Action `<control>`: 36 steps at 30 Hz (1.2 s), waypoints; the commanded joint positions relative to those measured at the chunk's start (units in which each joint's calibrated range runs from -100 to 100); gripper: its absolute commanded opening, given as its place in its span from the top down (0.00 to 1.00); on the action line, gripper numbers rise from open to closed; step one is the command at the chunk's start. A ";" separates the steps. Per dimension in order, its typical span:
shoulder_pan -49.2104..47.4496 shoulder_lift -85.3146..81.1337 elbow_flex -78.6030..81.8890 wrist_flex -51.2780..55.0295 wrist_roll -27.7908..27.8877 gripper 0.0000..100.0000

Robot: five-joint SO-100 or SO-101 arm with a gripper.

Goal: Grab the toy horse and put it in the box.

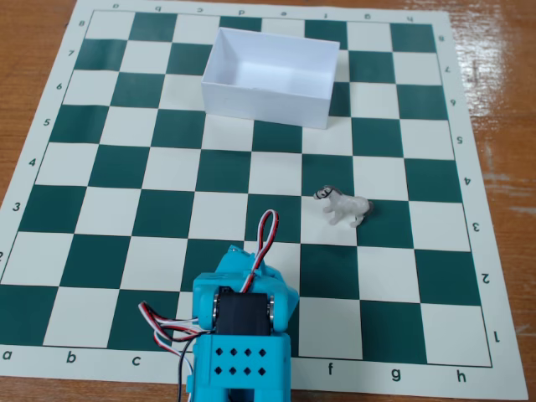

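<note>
The toy horse (343, 205) is a tiny white figurine with a dark mane. It stands on the chessboard (109, 167) right of centre, its head pointing left. The box (270, 77) is white, open-topped and empty, and sits on the far middle of the board. My blue arm is folded at the near edge. Its gripper (243, 258) is seen from above and lies well short of the horse, down and to the left of it. Its jaws are hidden by the arm's own body. Nothing shows in it.
The board lies on a wooden table (502, 84). Red, white and black wires (266, 230) loop up from the arm over the board. About one and a half squares lie between the horse and the box.
</note>
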 commanded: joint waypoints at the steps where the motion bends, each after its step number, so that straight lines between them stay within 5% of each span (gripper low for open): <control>1: -1.42 -0.41 0.36 0.34 -0.14 1.00; 24: 0.08 0.56 -4.83 -2.49 -0.43 1.00; 30: 2.86 12.33 -20.85 -10.38 -5.27 0.93; 33: 4.15 26.05 -35.05 -10.79 -11.81 0.91; 36: 7.65 41.27 -50.62 -7.97 -19.82 0.78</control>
